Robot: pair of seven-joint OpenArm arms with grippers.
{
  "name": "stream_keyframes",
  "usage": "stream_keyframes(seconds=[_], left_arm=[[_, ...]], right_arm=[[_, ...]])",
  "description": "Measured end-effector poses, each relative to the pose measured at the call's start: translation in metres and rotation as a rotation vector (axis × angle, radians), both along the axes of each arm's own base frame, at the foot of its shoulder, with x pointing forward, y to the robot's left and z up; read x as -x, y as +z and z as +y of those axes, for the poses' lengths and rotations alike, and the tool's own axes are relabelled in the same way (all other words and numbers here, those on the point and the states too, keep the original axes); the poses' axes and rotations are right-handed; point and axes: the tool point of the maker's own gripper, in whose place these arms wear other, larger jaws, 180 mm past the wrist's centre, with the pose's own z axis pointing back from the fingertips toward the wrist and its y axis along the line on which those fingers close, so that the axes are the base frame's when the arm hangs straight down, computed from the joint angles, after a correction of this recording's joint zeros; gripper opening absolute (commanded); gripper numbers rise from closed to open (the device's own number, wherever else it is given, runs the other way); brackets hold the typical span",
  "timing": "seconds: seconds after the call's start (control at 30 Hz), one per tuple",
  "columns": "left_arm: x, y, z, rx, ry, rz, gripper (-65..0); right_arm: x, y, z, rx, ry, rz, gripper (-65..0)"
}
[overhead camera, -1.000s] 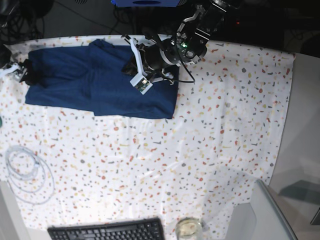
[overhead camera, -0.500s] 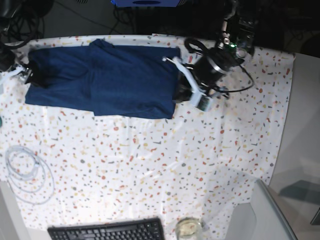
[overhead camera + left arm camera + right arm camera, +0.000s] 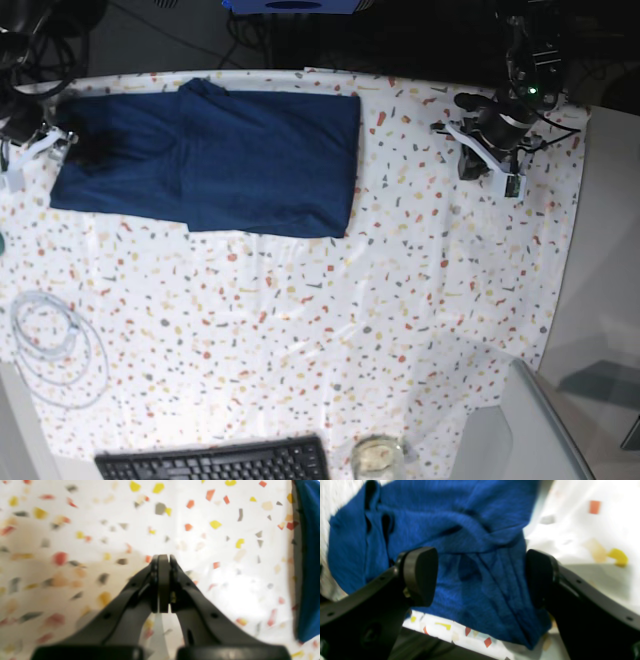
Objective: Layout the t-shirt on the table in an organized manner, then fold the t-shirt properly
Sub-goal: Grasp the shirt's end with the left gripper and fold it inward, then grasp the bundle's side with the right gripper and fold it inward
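Nearest us, along the worktop's (image 3: 300, 330) front edge, sit a black keyboard (image 3: 215, 462), a glass (image 3: 377, 456) and a coiled white cable (image 3: 50, 345), none of it part of the job. Farther back, the t-shirt (image 3: 215, 160) lies flat toward the far left corner as a tidy dark-blue rectangle, so we judge the layout done and the fold partly made, with more folding left. At its left end our right pincer (image 3: 480, 580) straddles bunched fabric, jaws wide, gripping nothing yet. Near the far right corner our left pincer (image 3: 162, 582) is fully closed and empty over bare worktop.
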Motion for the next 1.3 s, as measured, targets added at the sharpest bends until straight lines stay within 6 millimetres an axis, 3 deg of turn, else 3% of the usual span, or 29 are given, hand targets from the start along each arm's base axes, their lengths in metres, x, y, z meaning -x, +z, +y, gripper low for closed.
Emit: stream_keyframes(seconds=[0.17,0.4,0.47,0.53,0.6,0.7,0.97,1.17,1.3], left_arm=[[0.0,-0.015,-0.04,0.075,-0.051,-0.027,-65.0],[0.003,-0.026,-0.089,0.155,-0.142,-0.041,-65.0],[0.001,-0.028,-0.1,0.173,-0.162,-0.044,-65.0],[0.002,-0.028,-0.108,0.186,-0.176,-0.05,-65.0],[0.003,-0.028,-0.113,0.194,-0.187,-0.058,-65.0],[0.003,-0.028,-0.12,0.208,-0.181,-0.06,-65.0],[-0.003,-0.029,-0.131,0.228,-0.194,-0.058,-65.0],[-0.003,-0.029,-0.128,0.223,-0.188,-0.058,-65.0],[0.0,-0.03,-0.125,0.22,-0.189,-0.053,-65.0]], right_arm=[[-0.008,0.0,0.016,-0.017,0.039,-0.007,-15.3],[-0.009,0.0,0.017,-0.02,0.037,-0.009,-15.8],[-0.009,0.0,0.017,-0.02,0.037,-0.009,-18.8],[-0.009,0.0,0.019,-0.022,0.042,-0.007,-26.1],[-0.008,-0.002,0.023,-0.031,0.043,-0.004,-34.4],[-0.008,-0.004,0.03,-0.041,0.06,0.01,-40.7],[-0.013,-0.004,0.032,-0.041,0.074,0.018,-42.6],[-0.013,-0.004,0.035,-0.042,0.083,0.022,-65.0],[-0.017,-0.003,0.036,-0.042,0.092,0.02,-64.1]])
